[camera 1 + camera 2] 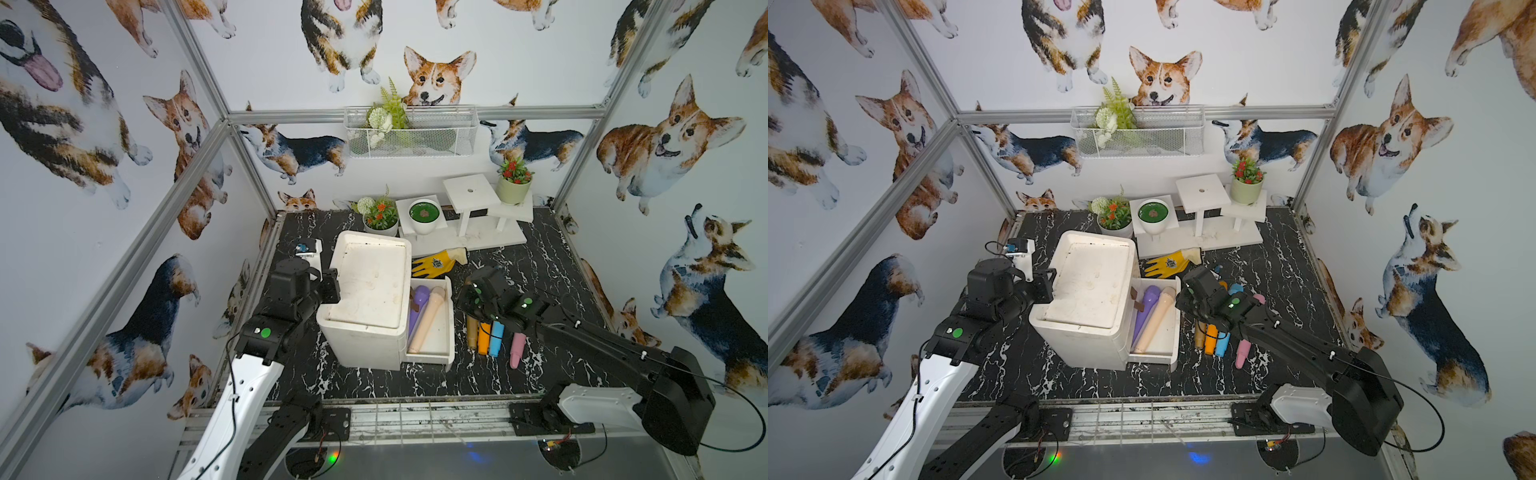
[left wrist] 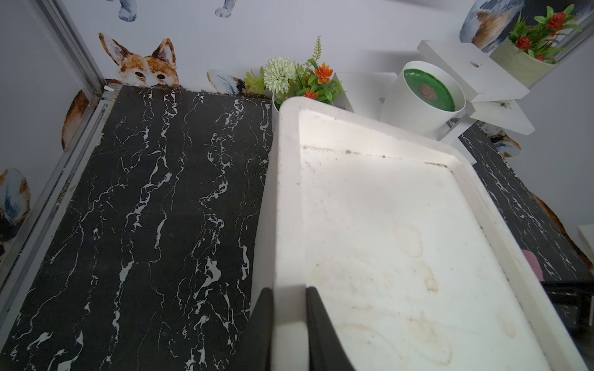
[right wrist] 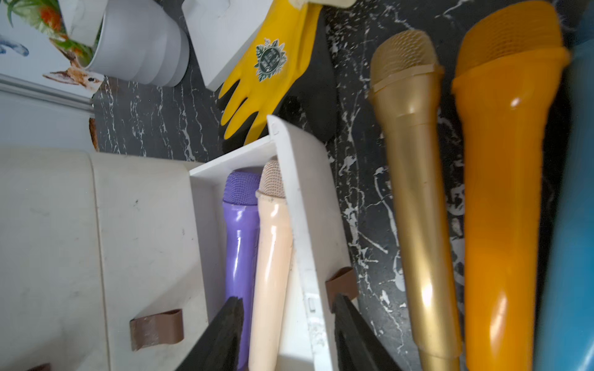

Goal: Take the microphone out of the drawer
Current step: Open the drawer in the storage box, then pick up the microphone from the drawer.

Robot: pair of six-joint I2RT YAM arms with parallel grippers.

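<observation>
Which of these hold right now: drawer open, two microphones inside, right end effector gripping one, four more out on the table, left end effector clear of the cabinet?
1. The drawer is pulled open. True.
2. Two lie in it: the purple microphone and the beige microphone. True.
3. The right end effector grips the beige microphone. False: its jaws stand open and it holds nothing.
4. Four lie on the table outside the drawer: gold microphone, orange microphone, blue microphone, pink microphone. True.
5. The left end effector is clear of the cabinet. False: it is clamped on the cabinet's top rim.
</observation>
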